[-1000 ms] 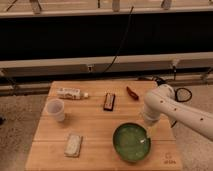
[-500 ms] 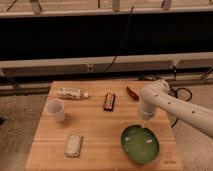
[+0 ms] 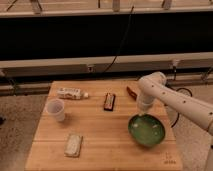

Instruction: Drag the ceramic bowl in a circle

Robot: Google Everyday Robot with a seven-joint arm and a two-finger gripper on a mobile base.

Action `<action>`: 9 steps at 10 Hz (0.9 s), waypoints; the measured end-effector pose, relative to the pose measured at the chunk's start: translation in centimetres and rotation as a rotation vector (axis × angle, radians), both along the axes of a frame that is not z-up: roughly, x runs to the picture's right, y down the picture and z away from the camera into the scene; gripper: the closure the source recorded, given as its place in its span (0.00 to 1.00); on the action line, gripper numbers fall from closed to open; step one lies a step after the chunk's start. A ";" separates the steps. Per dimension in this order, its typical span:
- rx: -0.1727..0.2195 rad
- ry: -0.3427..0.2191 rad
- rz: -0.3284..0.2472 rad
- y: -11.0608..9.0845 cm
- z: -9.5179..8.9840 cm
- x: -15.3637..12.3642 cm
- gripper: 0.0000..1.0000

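The ceramic bowl (image 3: 146,131) is a wide, glossy green dish with a paler centre. It sits on the right side of the wooden table (image 3: 100,150), near the right edge. My gripper (image 3: 143,115) points down at the bowl's far rim and seems to touch it. The white arm comes in from the right and hides the contact spot.
A translucent white cup (image 3: 56,109) stands at the left. A white bottle (image 3: 71,93) lies at the back left. A dark bar (image 3: 109,101) lies at the back middle, with a brown object (image 3: 132,93) beside the arm. A pale packet (image 3: 74,144) lies front left.
The bowl has slid to the right and then back away from the front edge, with the gripper moving along at its rim.
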State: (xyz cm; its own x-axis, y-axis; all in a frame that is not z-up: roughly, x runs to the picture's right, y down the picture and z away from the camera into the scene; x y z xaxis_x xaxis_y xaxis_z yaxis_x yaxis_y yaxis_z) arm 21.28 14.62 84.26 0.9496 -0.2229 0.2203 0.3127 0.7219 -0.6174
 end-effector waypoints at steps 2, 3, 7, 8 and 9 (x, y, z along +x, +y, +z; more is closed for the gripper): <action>-0.004 -0.024 -0.045 -0.1 0.0 -2.2 0.99; 0.002 -0.037 -0.057 -0.5 0.3 -3.0 0.99; 0.011 -0.103 -0.133 -2.6 1.7 -6.1 0.99; 0.007 -0.122 -0.153 -2.7 1.7 -7.6 0.99; 0.008 -0.157 -0.185 -2.9 1.7 -10.1 0.99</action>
